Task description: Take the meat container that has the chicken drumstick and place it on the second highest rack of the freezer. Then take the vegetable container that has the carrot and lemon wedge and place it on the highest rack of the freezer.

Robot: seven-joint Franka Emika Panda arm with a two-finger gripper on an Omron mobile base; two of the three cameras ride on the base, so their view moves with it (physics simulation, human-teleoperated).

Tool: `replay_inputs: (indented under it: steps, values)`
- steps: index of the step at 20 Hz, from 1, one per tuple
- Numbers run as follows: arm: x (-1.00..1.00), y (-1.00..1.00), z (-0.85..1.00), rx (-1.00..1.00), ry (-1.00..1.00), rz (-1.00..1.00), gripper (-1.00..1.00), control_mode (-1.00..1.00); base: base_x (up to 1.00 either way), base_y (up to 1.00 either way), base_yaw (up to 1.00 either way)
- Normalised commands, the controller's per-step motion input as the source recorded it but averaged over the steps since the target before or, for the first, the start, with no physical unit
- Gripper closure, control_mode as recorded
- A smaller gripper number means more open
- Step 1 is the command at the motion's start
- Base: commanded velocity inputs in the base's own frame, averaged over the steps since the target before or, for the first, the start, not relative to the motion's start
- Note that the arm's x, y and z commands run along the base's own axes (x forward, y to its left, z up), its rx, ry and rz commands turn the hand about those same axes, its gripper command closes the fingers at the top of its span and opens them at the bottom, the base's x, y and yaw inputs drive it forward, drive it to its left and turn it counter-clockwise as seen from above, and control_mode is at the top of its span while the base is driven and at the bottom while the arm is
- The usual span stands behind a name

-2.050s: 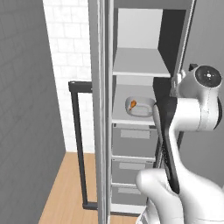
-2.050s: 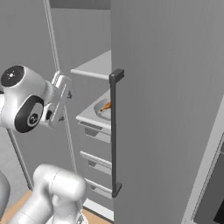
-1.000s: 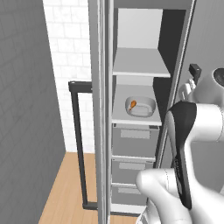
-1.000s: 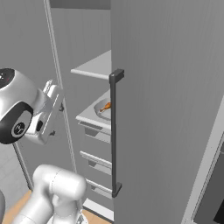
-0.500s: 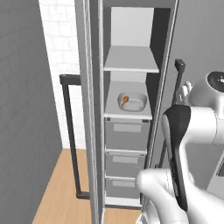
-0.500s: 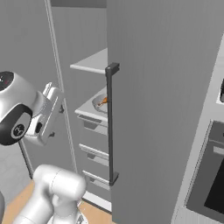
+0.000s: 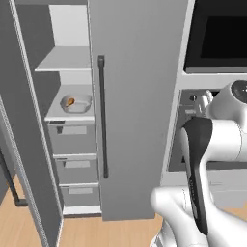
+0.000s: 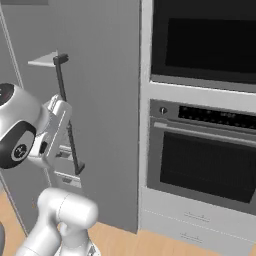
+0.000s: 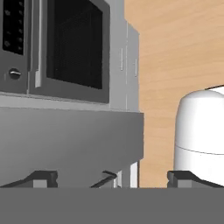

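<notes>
Left base view: on the left, the freezer [image 7: 72,120] is seen open, with the meat container [image 7: 76,103] and its chicken drumstick [image 7: 70,102] set on the lower flat shelf. The highest rack [image 7: 65,60] above is bare. On the right, the gripper [image 9: 111,177] is spread wide, with nothing held. The vegetable container should be found next and lifted level.

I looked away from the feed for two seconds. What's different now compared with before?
The base has driven off to the right, so both base views shifted: the freezer now sits left, with the wall ovens in sight. The arm swung away from the shelves. The gripper is open and empty, as before. The tray with the drumstick stayed on the lower shelf.
</notes>
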Motion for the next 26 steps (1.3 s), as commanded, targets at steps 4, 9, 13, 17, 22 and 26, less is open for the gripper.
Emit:
replay_inputs:
  steps: [4,9,13,17,22,26]
  values:
    - [0.0,0.0,0.0,0.0,0.0,0.0,-1.0,1.0,-0.05,-1.0,-0.24]
    - [0.0,0.0,0.0,0.0,0.0,0.0,-1.0,1.0,0.0,-1.0,-0.12]
    - [0.0,0.0,0.0,0.0,0.0,0.0,-1.0,1.0,0.0,-1.0,-0.09]
    - [0.0,0.0,0.0,0.0,0.0,0.0,-1.0,1.0,0.0,-1.0,-0.05]
    - [0.0,0.0,0.0,0.0,0.0,0.0,-1.0,1.0,0.02,-1.0,-0.08]
    - [0.0,0.0,0.0,0.0,0.0,0.0,-1.0,1.0,0.12,-0.99,-0.08]
